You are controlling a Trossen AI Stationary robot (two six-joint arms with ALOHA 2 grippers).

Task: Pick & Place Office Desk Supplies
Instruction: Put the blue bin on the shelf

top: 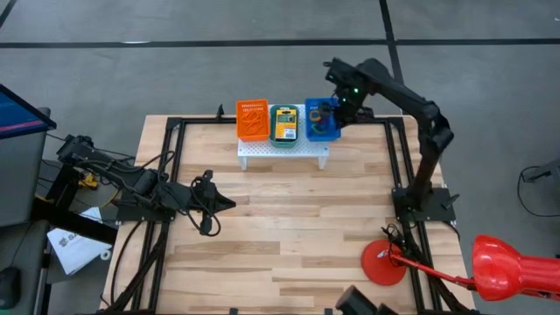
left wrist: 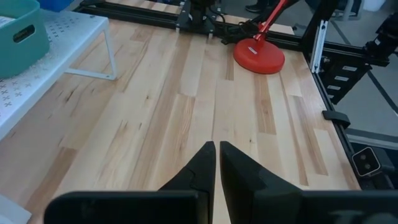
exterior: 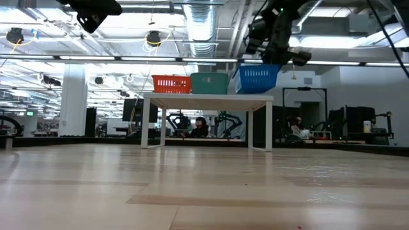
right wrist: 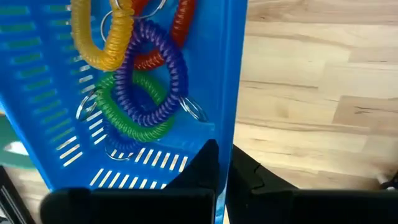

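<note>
Several coiled loops, yellow (right wrist: pixel 102 37), purple (right wrist: pixel 152 68), green (right wrist: pixel 134 106) and red (right wrist: pixel 180 25), lie in a blue basket (top: pixel 322 120) on the white perforated stand (top: pixel 284 150). A yellow-and-green crayon box (top: pixel 283 124) lies flat in the teal basket beside it. My right gripper (right wrist: pixel 222 168) is shut on the blue basket's right rim (right wrist: pixel 238 74), pointing down, with the rim between its fingers. My left gripper (top: pixel 229 205) waits shut above the table's left part, also seen in its own wrist view (left wrist: pixel 217 155).
An orange basket (top: pixel 252 120) stands at the left end of the stand. A red round disc (top: pixel 383 262) with a red lamp head (top: pixel 512 267) sits at the near right. Black frame rails (top: pixel 398 157) border the table. Bare wood (top: pixel 297 227) spreads across the middle.
</note>
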